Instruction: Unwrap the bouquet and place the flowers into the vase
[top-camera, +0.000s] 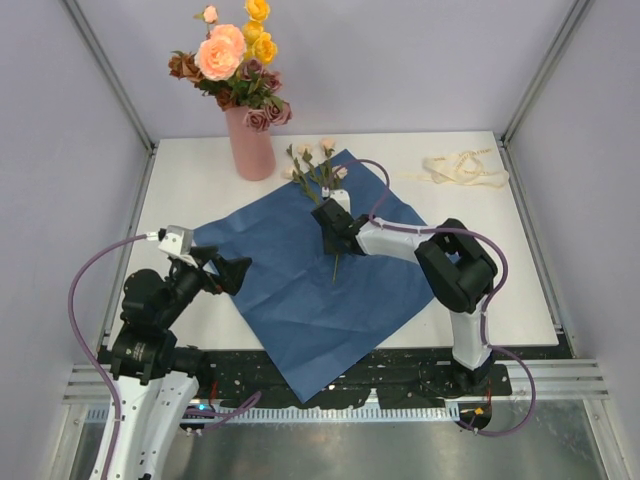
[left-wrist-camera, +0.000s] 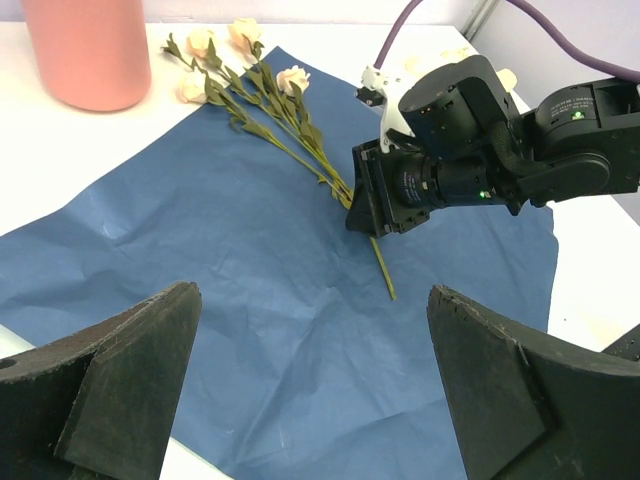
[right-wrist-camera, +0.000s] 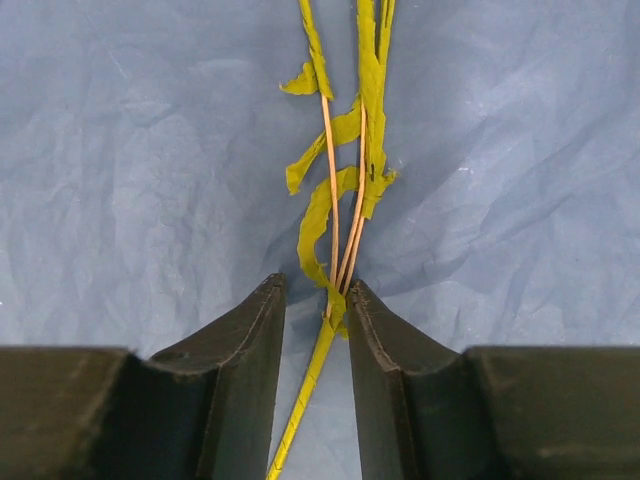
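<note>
Just right of the tall salmon-pink cylinder vase (top-camera: 250, 145), on the crumpled blue paper sheet (top-camera: 290, 290): last green-stemmed cream-pink flowers (left-wrist-camera: 280, 118), lying flat. Around their stems, right fingers (right-wrist-camera: 250, 380) narrowed, clamp not yet certain. Farther from the vase, left fingers (left-wrist-camera: 120, 380) spread wide, holding nothing. Pinch all stems together, lift clear, tilt heads up. No legible writing anywhere.

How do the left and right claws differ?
The left claw stands wide open; the right claw is nearly shut. The left claw is empty; the right claw straddles the flower stems, clamp unclear. The left claw sits at the left edge of the blue paper; the right claw over its middle. Both black, two-fingered.
</note>
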